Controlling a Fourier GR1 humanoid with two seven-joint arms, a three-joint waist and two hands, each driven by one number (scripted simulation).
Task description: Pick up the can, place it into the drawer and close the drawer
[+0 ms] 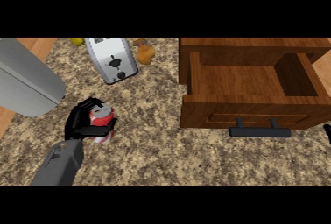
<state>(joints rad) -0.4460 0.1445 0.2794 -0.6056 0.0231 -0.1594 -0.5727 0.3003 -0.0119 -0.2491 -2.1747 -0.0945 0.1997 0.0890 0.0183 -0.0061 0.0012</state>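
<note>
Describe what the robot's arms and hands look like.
The left forearm is a grey cylinder; the left hand is black with blocky fingers. No cables show. Only a black sliver of the right hand shows at the right edge.

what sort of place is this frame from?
Probably a kitchen counter: a speckled stone worktop, a toaster at the back, and an open wooden drawer standing on it. The left hand is curled round a can.

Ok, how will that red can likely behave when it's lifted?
The can looks like rigid metal, so it likely won't buckle in the left hand curled round it. Its smooth round side may slip, and it could roll if laid down.
</note>
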